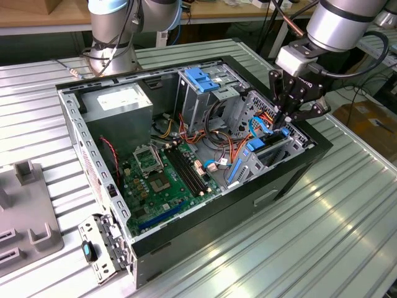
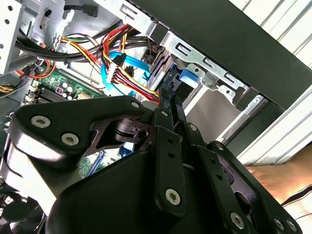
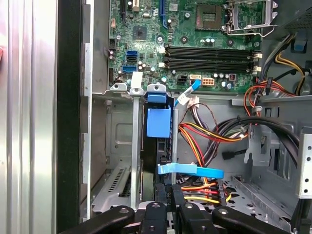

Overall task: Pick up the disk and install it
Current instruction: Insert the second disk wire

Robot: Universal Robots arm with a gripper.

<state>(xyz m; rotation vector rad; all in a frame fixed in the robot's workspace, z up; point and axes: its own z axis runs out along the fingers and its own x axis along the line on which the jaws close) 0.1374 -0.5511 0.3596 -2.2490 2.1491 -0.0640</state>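
A: Claw (image 1: 286, 118) first. State?

B: Fingers drawn close together, pinching the top edge of the disk (image 3: 157, 146). In the first wrist view the fingertips (image 3: 168, 197) sit right at the dark drive's edge, so I judge it holds the disk.

A: Where's the disk?

B: On edge, upright in the drive bay (image 3: 117, 141) at the front end of the computer case (image 1: 291, 180), toward the exterior view's right. Blue carrier tab on its end, metal bay walls on both sides. Looks mostly seated in the slot; how deep, can't tell.

A: Handling?

B: Judgement: rigid metal body, fairly heavy for its size, smooth sides, so slippery. Shock-sensitive, no knocks. Blue rail is plastic and probably flexes; grip the stiff edges of the body, not the tab.

A: What's in the way?

B: Flat blue cable (image 3: 190, 170) crosses just beside the claw, touching or almost, can't tell. Red, yellow and black wire bundle (image 3: 209, 134) right beside the bay, could snag. Next out, the motherboard (image 1: 167, 174) with its memory slots. Beyond that, the tall grey cage (image 1: 198, 99) with a fixed blue bracket (image 1: 201, 79) on top, then the power supply (image 1: 118, 102) in the far corner of the case.

A: Outside the case?

B: Ribbed metal tabletop (image 1: 260, 248); loose metal bracket (image 1: 102, 245) by the case's near corner; grey fixture block (image 1: 25, 217) at the tabletop's edge, exterior view's left.
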